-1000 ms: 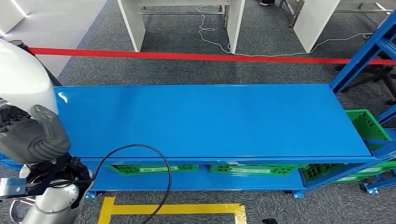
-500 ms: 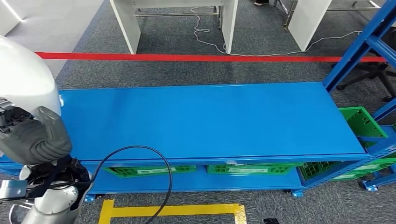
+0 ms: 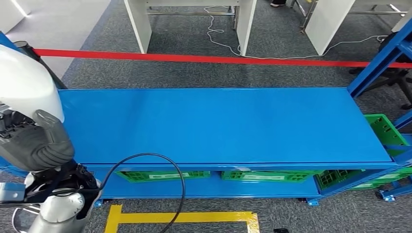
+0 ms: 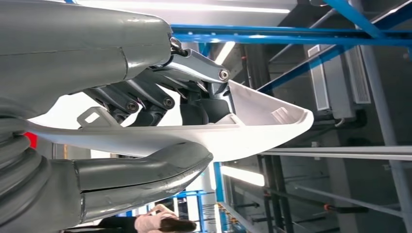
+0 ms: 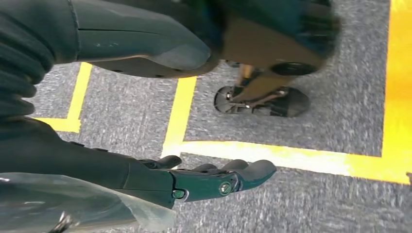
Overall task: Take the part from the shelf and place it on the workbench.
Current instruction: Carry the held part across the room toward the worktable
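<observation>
My left hand [image 3: 35,143] grips a large white curved part [image 3: 24,82] at the left edge of the head view, just off the left end of the blue workbench top [image 3: 218,124]. In the left wrist view the thumb and dark fingers [image 4: 145,99] clamp the part's white shell [image 4: 257,131] from both sides. My right hand [image 5: 194,182] hangs over the grey carpet with its fingers stretched out and nothing in them.
Green crates [image 3: 160,175] sit on the lower level under the blue top, and another green crate [image 3: 386,130] stands at its right end beside a blue rack upright [image 3: 376,65]. Red tape [image 3: 194,58] runs behind, yellow tape [image 3: 184,217] in front. A black cable [image 3: 170,162] loops from my left arm.
The whole picture sways slightly left and back, so the camera has moved. My left hand keeps hold of the white part in the same spot.
</observation>
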`<state>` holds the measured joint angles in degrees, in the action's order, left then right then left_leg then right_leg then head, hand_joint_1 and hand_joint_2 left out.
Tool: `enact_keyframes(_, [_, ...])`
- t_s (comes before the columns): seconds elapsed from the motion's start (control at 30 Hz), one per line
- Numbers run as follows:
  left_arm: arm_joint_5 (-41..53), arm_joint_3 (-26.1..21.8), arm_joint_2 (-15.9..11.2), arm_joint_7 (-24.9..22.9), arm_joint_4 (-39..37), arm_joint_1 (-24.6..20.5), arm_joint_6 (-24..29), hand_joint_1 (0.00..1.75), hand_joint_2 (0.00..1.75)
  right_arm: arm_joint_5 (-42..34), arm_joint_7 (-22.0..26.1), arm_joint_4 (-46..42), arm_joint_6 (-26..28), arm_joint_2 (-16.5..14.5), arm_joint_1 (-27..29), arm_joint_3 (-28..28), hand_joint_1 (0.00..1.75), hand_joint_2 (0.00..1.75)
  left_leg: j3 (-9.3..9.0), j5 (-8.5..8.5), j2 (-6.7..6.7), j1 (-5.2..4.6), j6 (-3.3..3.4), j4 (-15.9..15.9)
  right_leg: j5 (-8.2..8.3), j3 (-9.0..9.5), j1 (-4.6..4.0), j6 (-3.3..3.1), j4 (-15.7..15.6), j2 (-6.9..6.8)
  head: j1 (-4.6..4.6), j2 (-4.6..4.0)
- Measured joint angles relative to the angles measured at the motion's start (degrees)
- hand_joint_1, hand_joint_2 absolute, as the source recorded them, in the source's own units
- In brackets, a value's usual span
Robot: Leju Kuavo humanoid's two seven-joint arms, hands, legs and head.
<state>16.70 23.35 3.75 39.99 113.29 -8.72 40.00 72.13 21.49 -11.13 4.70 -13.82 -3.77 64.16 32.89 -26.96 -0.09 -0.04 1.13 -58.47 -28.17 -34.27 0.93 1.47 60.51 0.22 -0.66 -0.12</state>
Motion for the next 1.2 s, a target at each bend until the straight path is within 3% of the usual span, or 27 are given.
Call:
enact_keyframes(0.1, [0.1,-0.1,0.7,0.0,-0.1,0.3,0.0,1.75,1.75,0.0,-0.1,0.0,0.1,0.0,0.0,0.0,0.00,1.75,0.15,0.09,-0.04,-0.05,-0.67,-0.1,0.14,1.00,-0.18,-0.40,-1.7,0.16,0.03,0.01])
enact_keyframes(0.17, [0.2,-0.2,1.0,0.0,-0.1,0.3,0.0,1.75,1.75,0.0,-0.2,0.0,0.1,0.0,0.1,0.0,0.00,1.75,0.43,-0.83,-0.05,0.03,-1.25,-1.0,0.40,1.07,0.05,-0.98,-2.0,0.08,0.16,0.00])
enact_keyframes(0.23, [0.2,-0.2,1.1,0.0,-0.1,0.4,0.0,1.75,1.75,0.0,-0.2,0.0,0.1,-0.1,0.0,0.0,0.00,1.75,2.30,-3.89,-0.04,0.20,-1.91,-5.8,0.55,1.11,0.28,-1.51,-2.1,-0.05,0.44,-0.01])
enact_keyframes(0.3, [0.2,-0.3,1.1,0.0,-0.1,0.5,0.0,1.75,1.75,0.0,-0.2,0.0,0.1,-0.1,0.1,0.0,0.00,1.75,5.32,-7.28,-0.03,0.43,-2.37,-13.1,0.54,1.05,0.28,-1.67,-2.1,-0.12,0.59,0.00])
enact_keyframes(0.33, [0.2,-0.3,1.1,0.0,-0.2,0.6,0.0,1.75,1.75,0.0,-0.2,0.0,0.1,-0.1,0.1,0.0,0.00,1.75,6.25,-7.87,-0.03,0.52,-2.50,-15.4,0.55,1.03,0.28,-1.68,-2.1,-0.15,0.59,0.00])
enact_keyframes(0.37, [0.2,-0.3,1.1,0.0,-0.2,0.7,0.0,1.75,1.75,0.0,-0.2,0.0,0.1,-0.1,0.1,0.0,0.00,1.75,6.27,-7.37,-0.03,0.59,-2.56,-15.7,0.55,1.02,0.28,-1.68,-2.1,-0.15,0.60,0.00])
enact_keyframes(0.4, [0.2,-0.3,1.1,0.0,-0.2,0.7,0.0,1.75,1.75,0.0,-0.2,0.0,0.1,-0.1,0.1,0.0,0.00,1.75,5.25,-5.83,-0.03,0.66,-2.54,-13.9,0.56,1.06,0.28,-1.66,-2.1,-0.13,0.60,-0.01])
enact_keyframes(0.47, [0.2,-0.3,1.1,0.0,-0.2,0.7,0.0,1.75,1.75,0.0,-0.2,0.0,0.1,-0.1,0.1,0.0,0.00,1.75,1.36,-1.99,-0.04,0.65,-2.26,-6.2,0.61,1.18,0.22,-1.50,-2.0,-0.06,0.58,-0.01])
enact_keyframes(0.53, [0.2,-0.3,1.2,0.0,-0.2,0.6,0.0,1.75,1.75,0.0,-0.3,0.0,0.1,-0.1,0.0,0.0,0.00,1.75,-1.02,-0.56,-0.06,0.45,-1.82,-0.7,0.81,0.89,0.08,-0.96,-2.0,-0.05,0.54,0.00])
enact_keyframes(0.63, [0.2,-0.3,1.3,0.0,-0.2,0.7,0.0,1.75,1.75,0.0,-0.3,0.0,0.2,-0.1,0.1,0.0,0.00,1.75,-0.85,-0.49,-0.06,0.32,-1.02,0.3,1.06,0.28,0.13,-0.01,-2.0,-0.12,0.49,0.00])
enact_keyframes(0.7, [0.2,-0.4,1.5,0.0,-0.2,0.7,0.0,1.75,1.75,0.0,-0.3,0.0,0.2,-0.1,0.1,0.0,0.00,1.75,-0.76,-0.03,0.08,0.48,-0.24,0.7,-0.58,-0.73,0.20,0.43,-0.1,-0.14,0.38,-0.01])
enact_keyframes(0.8, [0.2,-0.5,1.8,0.0,-0.2,0.8,0.0,1.75,1.75,0.0,-0.3,0.0,0.3,-0.1,0.1,0.0,0.00,1.75,-0.33,0.38,0.31,0.44,0.56,0.8,-6.23,-5.12,0.21,0.82,10.2,-0.15,0.14,0.00])
enact_keyframes(0.83, [0.2,-0.5,1.8,0.0,-0.3,0.8,0.0,1.75,1.75,0.0,-0.3,0.0,0.3,-0.1,0.1,0.0,0.00,1.75,-0.19,0.47,0.36,0.40,0.62,0.8,-7.25,-6.31,0.21,0.91,13.2,-0.16,0.14,0.00])
enact_keyframes(0.87, [0.2,-0.5,1.8,0.0,-0.3,0.8,0.0,1.75,1.75,0.0,-0.3,0.0,0.3,-0.1,0.1,0.0,0.00,1.75,-0.09,0.54,0.38,0.38,0.63,0.7,-7.20,-6.57,0.21,0.98,14.2,-0.16,0.13,-0.01])
enact_keyframes(0.9, [0.2,-0.5,1.8,0.0,-0.3,0.8,0.0,1.75,1.75,0.0,-0.3,0.0,0.3,-0.1,0.1,0.0,0.00,1.75,-0.05,0.59,0.38,0.38,0.60,0.7,-6.10,-5.68,0.22,0.98,13.0,-0.17,0.13,-0.01])
enact_keyframes(0.97, [0.3,-0.5,1.8,0.0,-0.3,0.9,0.0,1.75,1.75,0.0,-0.3,0.0,0.3,0.0,0.1,0.0,0.00,1.75,0.00,0.56,0.36,0.40,0.42,0.4,-2.76,-1.56,0.27,0.85,5.7,-0.19,0.11,-0.01])
enact_keyframes(1.03, [0.5,-0.6,1.9,0.0,-0.3,0.8,0.0,1.75,1.75,0.0,-0.3,0.0,0.3,0.0,0.0,0.0,0.00,1.75,0.34,0.51,0.33,0.17,-0.08,-0.2,-1.21,1.84,0.24,0.54,-0.4,-0.13,0.14,-0.01])
enact_keyframes(1.13, [0.7,-0.7,2.0,0.0,-0.3,0.8,0.0,1.75,1.75,0.0,-0.3,0.0,0.3,0.0,0.0,0.0,0.00,1.75,0.79,0.84,0.29,0.03,-1.02,-0.4,-0.95,2.26,0.15,-0.27,-1.5,-0.02,0.15,-0.01])
enact_keyframes(1.2, [0.7,-0.8,2.0,0.0,-0.3,0.8,0.0,1.75,1.75,0.0,-0.3,0.0,0.3,-0.1,0.1,0.0,0.00,1.75,1.29,-0.51,0.26,0.16,-1.57,-1.7,-0.51,2.05,0.31,-0.98,-1.7,-0.10,0.27,-0.01])
